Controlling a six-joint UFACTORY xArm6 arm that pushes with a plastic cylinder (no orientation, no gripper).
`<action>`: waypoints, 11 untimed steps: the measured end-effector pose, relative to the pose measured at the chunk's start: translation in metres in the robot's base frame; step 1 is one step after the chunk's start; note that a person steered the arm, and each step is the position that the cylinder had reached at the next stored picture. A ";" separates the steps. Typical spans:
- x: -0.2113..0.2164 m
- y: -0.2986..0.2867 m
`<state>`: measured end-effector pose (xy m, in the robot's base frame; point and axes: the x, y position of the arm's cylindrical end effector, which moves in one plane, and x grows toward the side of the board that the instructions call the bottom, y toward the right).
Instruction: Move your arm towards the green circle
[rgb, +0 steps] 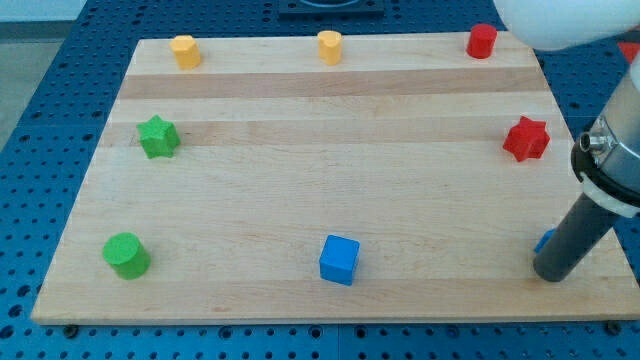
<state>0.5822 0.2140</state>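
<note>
In the one camera view, our arm enters from the view's right edge and ends in a dark rod. We carry no tool that opens or closes, so it holds nothing. Our tip (553, 273) rests on the table (300, 190) near its bottom right corner.

The green circle (126, 255) stands near the table's bottom left corner, well apart from our tip, across almost the whole width. Between them, along the bottom, sits the blue cube (339, 259).

Just beside our rod, on its left, a second blue block (545, 241) peeks out, mostly hidden; we cannot tell its shape. Above it, at the right edge, lies the red star (526, 138).

The green star (158, 137) lies at the left, above the green circle. Along the top edge stand a yellow block (185, 51), a second yellow block (330, 46) and a red cylinder (482, 41).
</note>
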 end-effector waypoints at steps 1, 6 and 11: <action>0.000 0.000; 0.036 -0.156; 0.013 -0.441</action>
